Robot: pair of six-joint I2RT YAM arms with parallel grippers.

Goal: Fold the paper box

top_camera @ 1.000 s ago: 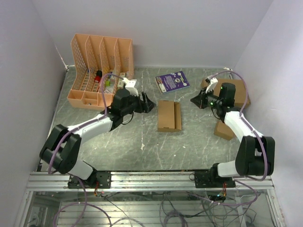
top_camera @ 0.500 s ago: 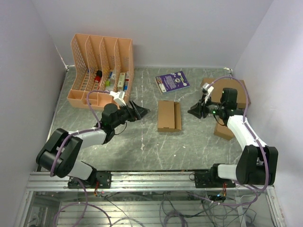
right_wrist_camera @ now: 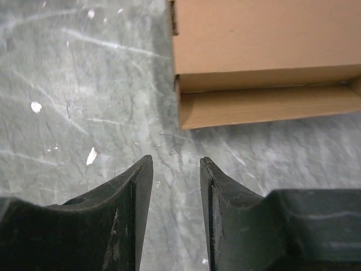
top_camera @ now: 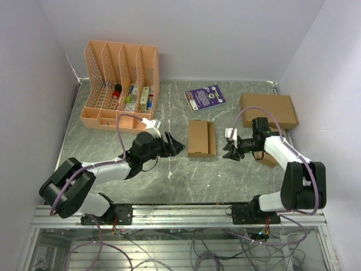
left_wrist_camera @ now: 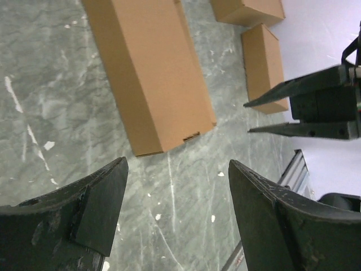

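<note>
approach step: the paper box [top_camera: 201,138] lies untouched between my left tool [top_camera: 176,148], spread wide, and right tool [top_camera: 229,151], slightly parted, both empty; next i must close in and grip its edge.

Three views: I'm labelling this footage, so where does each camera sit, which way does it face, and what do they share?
Top external: above and behind the bases, looking down on the table; left arm, right arm, left tool and right tool show, flanking the box.
Left wrist: on the left wrist, facing low across the table past its own fingers at the box and right tool.
Right wrist: on the right wrist, facing down past its own fingers at the box's end.
Shared: all see the box.
</note>
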